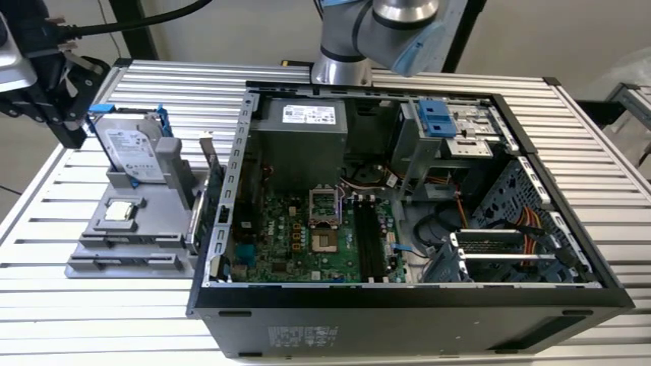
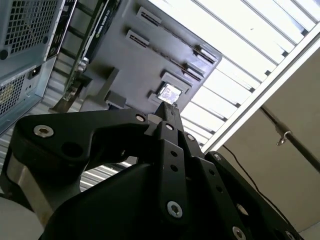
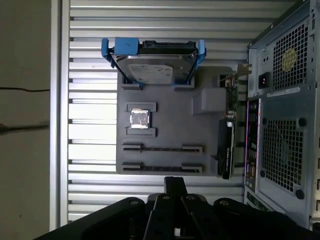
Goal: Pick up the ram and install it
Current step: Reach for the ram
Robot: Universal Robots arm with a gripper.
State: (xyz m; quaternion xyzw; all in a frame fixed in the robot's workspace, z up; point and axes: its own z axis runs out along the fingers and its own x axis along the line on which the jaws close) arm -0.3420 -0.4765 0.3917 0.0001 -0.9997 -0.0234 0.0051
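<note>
Two thin dark ram sticks stand on edge in the slots of the grey holder tray [image 3: 165, 120]: one ram [image 3: 162, 148] nearer the processor chip, the other ram [image 3: 162, 168] at the tray's edge. In the second wrist view the same sticks [image 2: 172, 36] run as dark lines across the tray. My black gripper [image 1: 69, 133] hangs at the exterior view's far left, beside the hard drive and apart from the sticks. Its fingertips [image 3: 175, 183] meet with nothing between them, and they are also seen in the second wrist view [image 2: 167, 111].
A silver hard drive [image 1: 133, 145] in a blue-handled bracket stands upright on the tray, with a square processor chip [image 3: 140, 120] below it. A graphics card [image 3: 227, 140] stands at the tray's side. The open computer case [image 1: 407, 297] shows the motherboard's memory slots [image 1: 368, 240].
</note>
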